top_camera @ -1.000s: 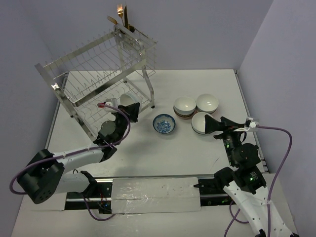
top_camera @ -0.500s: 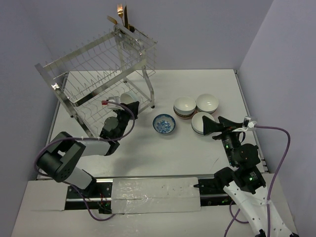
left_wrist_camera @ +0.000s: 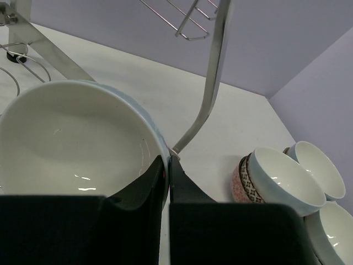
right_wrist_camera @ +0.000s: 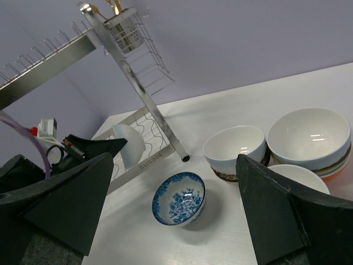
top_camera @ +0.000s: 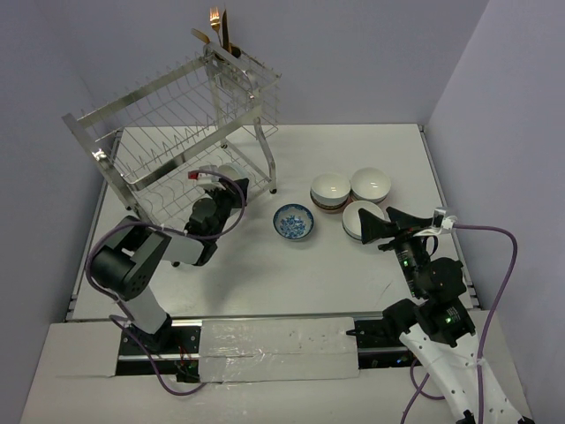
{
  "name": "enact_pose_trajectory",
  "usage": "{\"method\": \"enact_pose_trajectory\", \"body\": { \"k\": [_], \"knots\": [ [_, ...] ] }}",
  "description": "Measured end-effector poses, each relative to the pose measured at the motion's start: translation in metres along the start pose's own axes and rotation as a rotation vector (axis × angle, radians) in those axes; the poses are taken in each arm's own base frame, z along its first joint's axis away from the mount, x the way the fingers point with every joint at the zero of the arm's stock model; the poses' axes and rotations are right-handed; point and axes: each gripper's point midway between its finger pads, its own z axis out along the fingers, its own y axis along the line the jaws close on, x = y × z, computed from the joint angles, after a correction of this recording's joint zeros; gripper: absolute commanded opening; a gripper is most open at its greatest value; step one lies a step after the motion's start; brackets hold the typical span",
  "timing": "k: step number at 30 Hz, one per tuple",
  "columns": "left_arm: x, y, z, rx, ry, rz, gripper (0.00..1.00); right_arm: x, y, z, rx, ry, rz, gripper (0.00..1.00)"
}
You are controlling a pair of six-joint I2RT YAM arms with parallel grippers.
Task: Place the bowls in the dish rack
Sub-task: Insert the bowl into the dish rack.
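Note:
My left gripper is shut on the rim of a white bowl, one finger inside and one outside. It holds the bowl over the lower tier of the silver wire dish rack, near the front leg. The same white bowl shows tilted on edge among the wires. My right gripper stands open beside the other bowls, with nothing between its fingers. A blue-patterned bowl sits alone on the table. Three white bowls cluster to its right, some stacked on patterned ones.
A cutlery cup with gold utensils hangs at the rack's far top corner. The rack's upper tier slopes over the lower one. Purple walls close the table at the back and right, near the bowl cluster.
My left arm has lowered the white bowl towards the rack's lower tier. The right gripper has hardly shifted and stays open.

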Motion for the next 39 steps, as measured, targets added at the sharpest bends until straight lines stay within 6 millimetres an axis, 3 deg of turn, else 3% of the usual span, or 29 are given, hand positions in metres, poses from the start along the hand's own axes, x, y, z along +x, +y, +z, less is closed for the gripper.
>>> {"method": "enact_pose_trajectory", "body": {
  "k": [10,20,39],
  "knots": [
    [-0.001,0.025,0.026,-0.022,-0.019,-0.001,0.0,0.004,0.008,-0.001,-0.049,0.018,-0.009,0.99],
    [-0.006,0.025,0.041,0.017,-0.02,0.003,0.0,0.002,0.016,-0.003,-0.098,0.014,-0.013,0.98],
    [-0.023,0.053,0.08,0.051,-0.033,-0.002,0.0,0.011,0.029,-0.005,-0.176,0.046,-0.031,0.97]
  ]
}}
